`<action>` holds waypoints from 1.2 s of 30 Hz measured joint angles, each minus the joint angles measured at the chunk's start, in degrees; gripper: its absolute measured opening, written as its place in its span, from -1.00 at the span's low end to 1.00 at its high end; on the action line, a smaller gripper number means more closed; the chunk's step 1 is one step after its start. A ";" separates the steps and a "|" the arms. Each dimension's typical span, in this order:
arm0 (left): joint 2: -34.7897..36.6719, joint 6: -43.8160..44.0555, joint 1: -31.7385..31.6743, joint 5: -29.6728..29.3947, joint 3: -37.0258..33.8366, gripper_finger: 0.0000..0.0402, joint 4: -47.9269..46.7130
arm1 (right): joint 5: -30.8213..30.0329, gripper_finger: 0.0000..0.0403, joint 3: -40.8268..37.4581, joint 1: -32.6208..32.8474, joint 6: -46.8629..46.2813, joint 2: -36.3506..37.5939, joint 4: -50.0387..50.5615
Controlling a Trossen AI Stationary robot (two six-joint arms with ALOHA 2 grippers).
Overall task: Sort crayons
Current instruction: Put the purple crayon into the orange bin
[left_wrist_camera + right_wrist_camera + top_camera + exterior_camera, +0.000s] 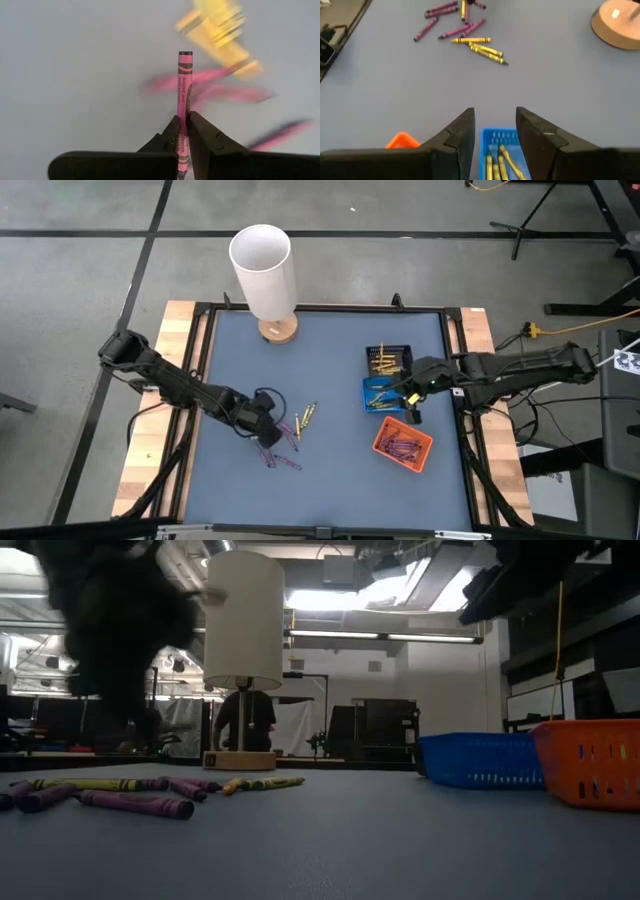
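The left end effector [183, 142] is clamped on one purple-magenta crayon [184, 95], which projects forward from between the fingers. It is positioned above the loose crayons [290, 435] lying on the blue-grey tabletop [330, 360], left of centre; this group contains purple-magenta and yellow sticks.

The right end effector [495, 131] has its fingers apart and holds nothing. It hovers over the blue tray [383, 393], which contains yellow crayons [499, 162]. The black tray [387, 359], just behind the blue tray, also contains yellow crayons. The orange tray [402, 442], near the front right of the tabletop, contains purple-magenta crayons.

A white lamp [265, 275] on a wooden base stands at the rear edge of the tabletop.
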State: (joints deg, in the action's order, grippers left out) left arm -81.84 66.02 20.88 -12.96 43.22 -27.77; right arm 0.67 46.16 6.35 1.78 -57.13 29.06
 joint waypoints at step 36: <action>0.07 -60.66 -2.25 -13.43 0.24 -0.97 53.00 | 6.92 -0.29 -4.60 0.07 0.05 -27.02 -68.33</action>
State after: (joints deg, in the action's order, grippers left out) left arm -81.78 5.36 18.63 -26.39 43.46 25.23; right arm 7.60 41.56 6.42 1.83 -84.15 -39.27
